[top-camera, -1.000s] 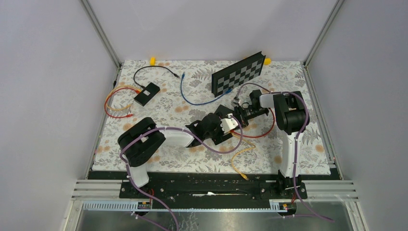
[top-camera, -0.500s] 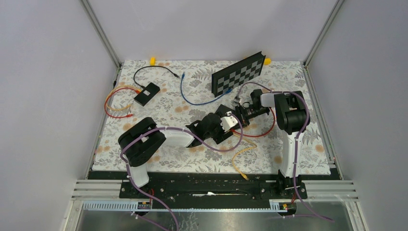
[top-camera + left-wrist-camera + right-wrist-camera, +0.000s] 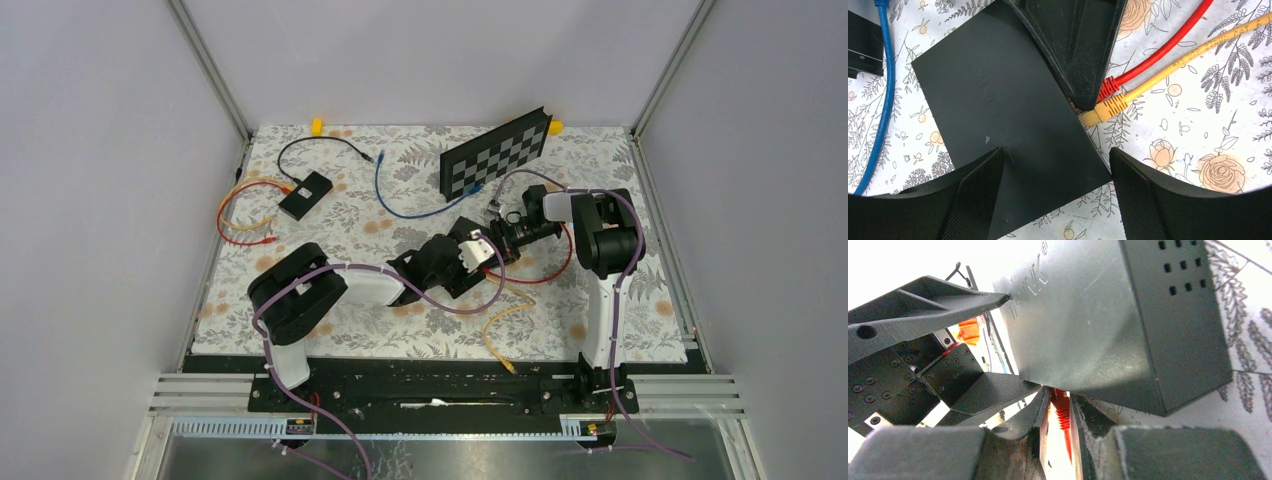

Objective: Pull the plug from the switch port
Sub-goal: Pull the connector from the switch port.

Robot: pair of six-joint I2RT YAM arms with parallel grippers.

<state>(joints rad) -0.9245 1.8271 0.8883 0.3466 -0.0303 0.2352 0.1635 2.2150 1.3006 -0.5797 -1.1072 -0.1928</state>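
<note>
The black switch (image 3: 998,110) lies on the flowered mat at mid table (image 3: 462,230). My left gripper (image 3: 1055,160) straddles its near end, one finger (image 3: 973,200) on its side and the other finger (image 3: 1148,200) touching its corner. A red plug (image 3: 1107,87) and a yellow plug (image 3: 1103,109) sit side by side at the switch's port edge. My right gripper (image 3: 1060,395) is shut on the red plug (image 3: 1062,412); in the left wrist view one of its fingers (image 3: 1073,50) covers the plug's front, so how deep it sits is hidden.
A second small black box (image 3: 306,195) with black, red and orange cables lies at the left. A checkerboard (image 3: 497,152) leans at the back. A blue cable (image 3: 400,205) runs beside the switch, the red cable (image 3: 550,270) loops right, and the yellow cable (image 3: 495,335) trails toward the front edge.
Both grippers and the switch have shifted very slightly right and toward the back. The holds look the same.
</note>
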